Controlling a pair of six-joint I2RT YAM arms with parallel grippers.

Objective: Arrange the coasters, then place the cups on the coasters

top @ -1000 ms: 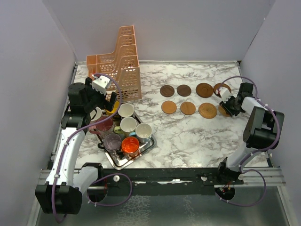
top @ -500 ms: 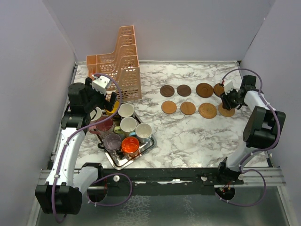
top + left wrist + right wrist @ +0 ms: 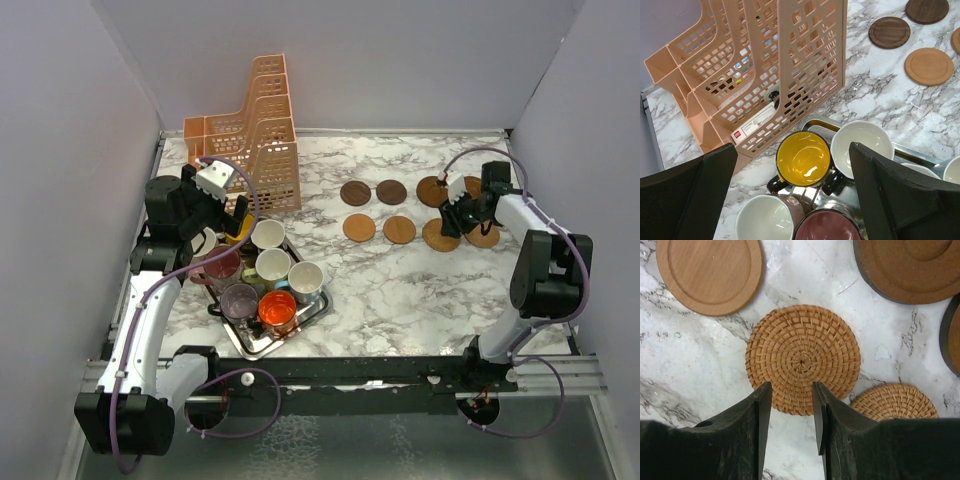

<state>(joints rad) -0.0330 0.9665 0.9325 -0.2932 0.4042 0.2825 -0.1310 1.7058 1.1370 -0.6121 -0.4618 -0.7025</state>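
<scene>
Eight round coasters lie in two rows on the marble, from a dark coaster [image 3: 355, 193] to a tan one [image 3: 483, 237] at the right end. My right gripper [image 3: 452, 215] hovers over the rows' right part, open with nothing between its jaws. In the right wrist view this gripper [image 3: 792, 395] points at a woven coaster [image 3: 802, 359], and a second woven coaster [image 3: 894, 402] lies beside it. The cups crowd a silver tray [image 3: 312, 312]: white [image 3: 273, 264], orange [image 3: 277, 308], grey-purple [image 3: 240, 299], maroon [image 3: 220, 265]. My left gripper [image 3: 792, 150] hangs wide open above the yellow cup [image 3: 804, 158].
A peach plastic file rack [image 3: 250, 135] stands at the back left, right behind the tray. Grey walls close in the table on three sides. A light wooden coaster [image 3: 710, 272] and a dark rimmed coaster [image 3: 912, 267] lie just beyond the woven one.
My right arm has swung left from the right end of the coaster rows to the third column, and its jaws have parted slightly. The left arm has not moved.
</scene>
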